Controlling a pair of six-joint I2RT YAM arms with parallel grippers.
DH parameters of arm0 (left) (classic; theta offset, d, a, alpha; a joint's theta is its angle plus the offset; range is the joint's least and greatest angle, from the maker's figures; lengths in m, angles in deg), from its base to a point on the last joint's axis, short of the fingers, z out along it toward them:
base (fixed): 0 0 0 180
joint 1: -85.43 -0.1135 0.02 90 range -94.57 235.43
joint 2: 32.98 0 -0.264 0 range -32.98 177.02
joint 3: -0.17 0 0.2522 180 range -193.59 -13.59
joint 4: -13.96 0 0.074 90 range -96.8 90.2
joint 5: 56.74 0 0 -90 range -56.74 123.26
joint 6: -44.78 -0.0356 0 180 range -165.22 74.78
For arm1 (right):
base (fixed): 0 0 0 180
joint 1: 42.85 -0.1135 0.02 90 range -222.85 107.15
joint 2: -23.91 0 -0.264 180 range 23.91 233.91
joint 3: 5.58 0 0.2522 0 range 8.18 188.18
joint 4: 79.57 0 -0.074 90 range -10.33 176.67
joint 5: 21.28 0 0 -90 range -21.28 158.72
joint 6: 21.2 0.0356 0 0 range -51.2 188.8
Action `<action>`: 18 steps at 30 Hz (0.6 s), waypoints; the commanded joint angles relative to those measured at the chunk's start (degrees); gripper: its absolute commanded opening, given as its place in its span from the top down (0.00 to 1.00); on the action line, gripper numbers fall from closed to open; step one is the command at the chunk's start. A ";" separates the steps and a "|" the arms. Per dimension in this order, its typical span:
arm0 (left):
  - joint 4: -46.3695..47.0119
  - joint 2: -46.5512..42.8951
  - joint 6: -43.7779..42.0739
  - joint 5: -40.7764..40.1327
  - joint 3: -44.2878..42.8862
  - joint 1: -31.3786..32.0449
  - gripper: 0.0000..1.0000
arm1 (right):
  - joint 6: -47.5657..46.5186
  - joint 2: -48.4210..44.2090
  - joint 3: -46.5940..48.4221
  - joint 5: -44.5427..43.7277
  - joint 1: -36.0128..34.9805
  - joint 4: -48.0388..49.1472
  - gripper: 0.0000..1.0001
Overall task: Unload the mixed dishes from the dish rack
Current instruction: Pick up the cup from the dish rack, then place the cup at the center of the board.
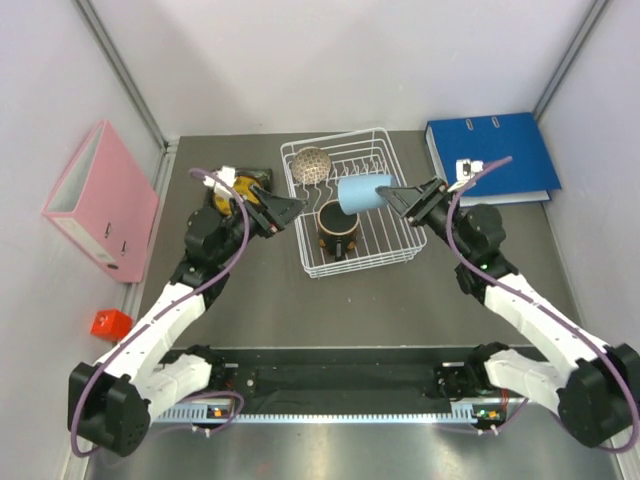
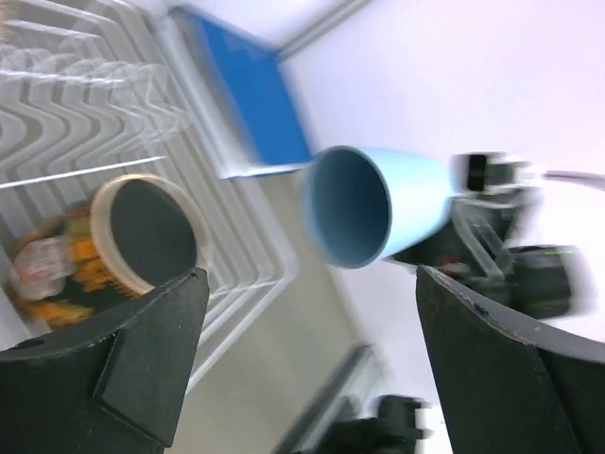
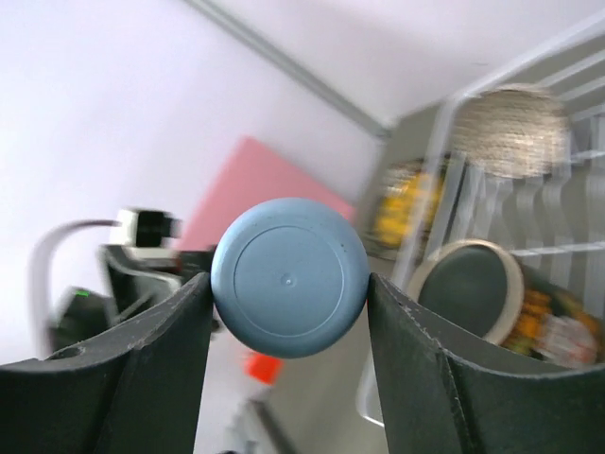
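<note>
The white wire dish rack (image 1: 396, 240) stands mid-table. In it are a speckled bowl (image 1: 311, 165) at the far left corner and a dark mug with orange pattern (image 1: 338, 227). My right gripper (image 1: 393, 197) is shut on the base of the light-blue cup (image 1: 362, 192) and holds it on its side above the rack; the wrist view shows the cup's bottom (image 3: 288, 274) between the fingers. My left gripper (image 1: 285, 210) is open and empty at the rack's left edge, facing the cup's mouth (image 2: 352, 206). An amber-yellow plate (image 1: 240, 190) lies left of the rack, partly hidden by the left arm. The dark floral plate is not clearly visible.
A blue binder (image 1: 490, 155) lies at the far right beside the rack. A pink binder (image 1: 100, 200) leans on the left wall, with a small red object (image 1: 112, 323) below it. Grey walls close in the table.
</note>
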 commanded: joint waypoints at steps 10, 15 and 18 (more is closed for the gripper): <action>34.73 2.55 17.16 9.87 6.76 -0.74 0.03 | 17.57 9.96 -4.33 8.65 -0.60 36.68 1.00; 33.48 3.78 16.19 10.40 5.34 -0.39 0.04 | 16.34 13.91 -2.75 8.21 -3.32 36.94 1.00; 33.84 4.22 16.54 10.58 5.08 -0.04 0.04 | 13.97 15.41 -1.43 6.99 -5.43 34.83 1.00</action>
